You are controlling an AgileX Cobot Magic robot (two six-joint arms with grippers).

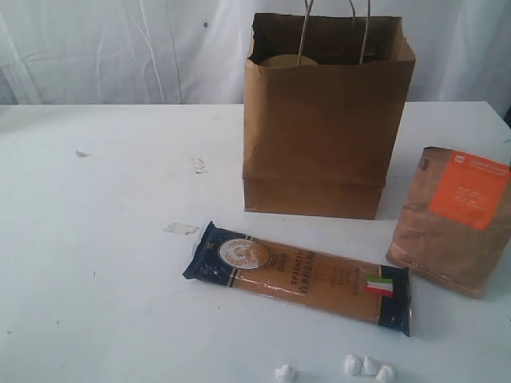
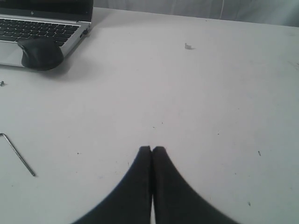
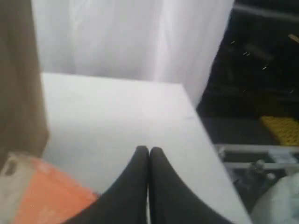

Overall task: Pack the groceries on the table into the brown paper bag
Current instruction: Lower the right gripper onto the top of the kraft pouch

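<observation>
White desk (image 1: 96, 239), exterior: bag (image 1: 319, 136) upright at back; spaghetti (image 1: 299, 275) flat in front, long axis across view; pouch (image 1: 455, 219) right of bag. No arms visible.
Left wrist: left end effector (image 2: 152, 149) closed, empty, no groceries in sight.
Right wrist: right end effector (image 3: 148, 149) closed, empty, pouch close by. I judge it nearer pouch.

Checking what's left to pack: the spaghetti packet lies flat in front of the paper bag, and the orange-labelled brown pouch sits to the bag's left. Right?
Not quite. The exterior view shows the brown pouch to the right of the brown paper bag, not the left. The spaghetti packet does lie flat in front of the bag.
</observation>
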